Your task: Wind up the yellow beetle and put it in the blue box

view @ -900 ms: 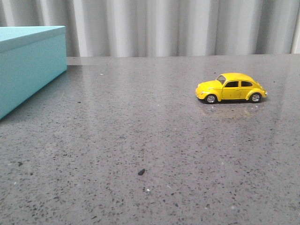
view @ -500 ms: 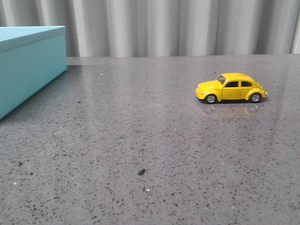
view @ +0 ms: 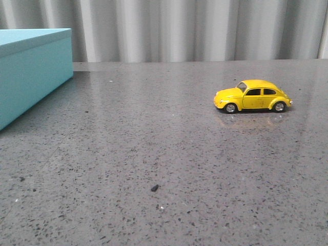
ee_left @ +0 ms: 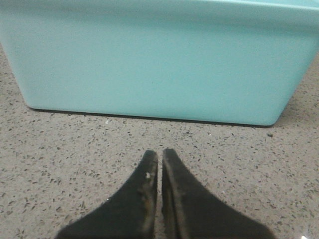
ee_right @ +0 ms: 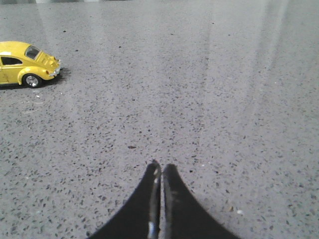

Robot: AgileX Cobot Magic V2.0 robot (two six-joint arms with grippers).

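Note:
The yellow beetle [view: 253,96] stands on its wheels on the grey table at the right, nose pointing left; its rear half [ee_right: 26,63] also shows in the right wrist view. At the far left stands the blue box [view: 32,70], and its side wall [ee_left: 154,59] fills the left wrist view. My left gripper [ee_left: 160,155] is shut and empty over the table, a short way from the box wall. My right gripper [ee_right: 161,168] is shut and empty too, well apart from the car. Neither arm shows in the front view.
The speckled grey table [view: 154,148] runs back to a pale pleated curtain [view: 179,28]. A small dark crumb [view: 154,188] lies near the front middle of the table.

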